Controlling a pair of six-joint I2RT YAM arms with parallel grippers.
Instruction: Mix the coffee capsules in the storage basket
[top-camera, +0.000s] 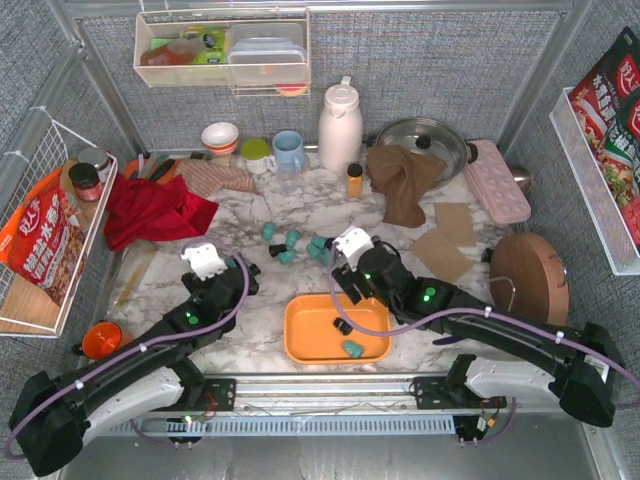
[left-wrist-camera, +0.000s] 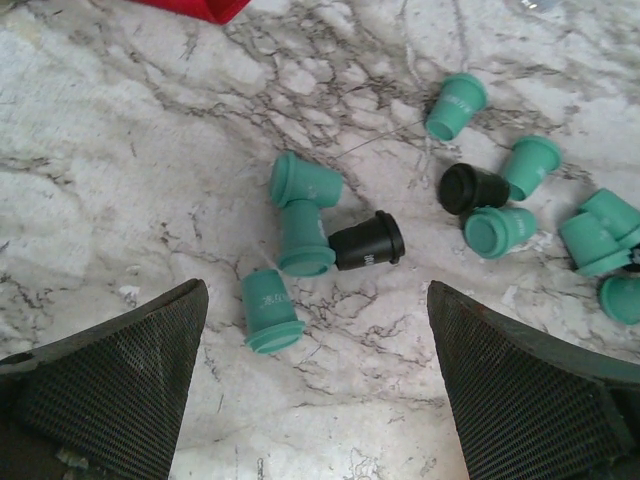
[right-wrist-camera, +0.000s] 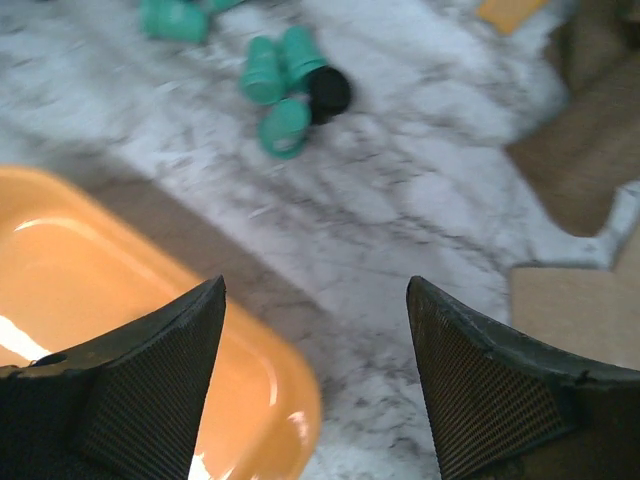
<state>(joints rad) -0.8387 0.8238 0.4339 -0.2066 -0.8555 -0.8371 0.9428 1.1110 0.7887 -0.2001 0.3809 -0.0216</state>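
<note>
A white wire basket (top-camera: 45, 190), far off to the left of the left end effector (left-wrist-camera: 315, 292), holds a red snack bag. A clear bin (top-camera: 222, 48) on the back wall, well beyond both arms, carries packets and lidded boxes. The orange storage basket (top-camera: 305, 340) lies just behind the right end effector (right-wrist-camera: 315, 287), toward the arm bases, with one corner under that tool's left finger in the wrist view. Inside it sit one teal pod and one small dark one, and the rest of its floor is bare. The marble-patterned tabletop (top-camera: 262, 300) is ringed by grey fabric walls on a metal frame. A red cloth (top-camera: 150, 210) lies beyond and to the left of the left end effector, and a brown cloth (top-camera: 405, 180) beyond the right one. Most of the coffee capsules (left-wrist-camera: 305, 235) lie loose on the tabletop just ahead of both tools, teal ones with three black among them, several touching. Each end effector hovers with its fingers spread wide, gripping nothing and touching no pod.
</note>
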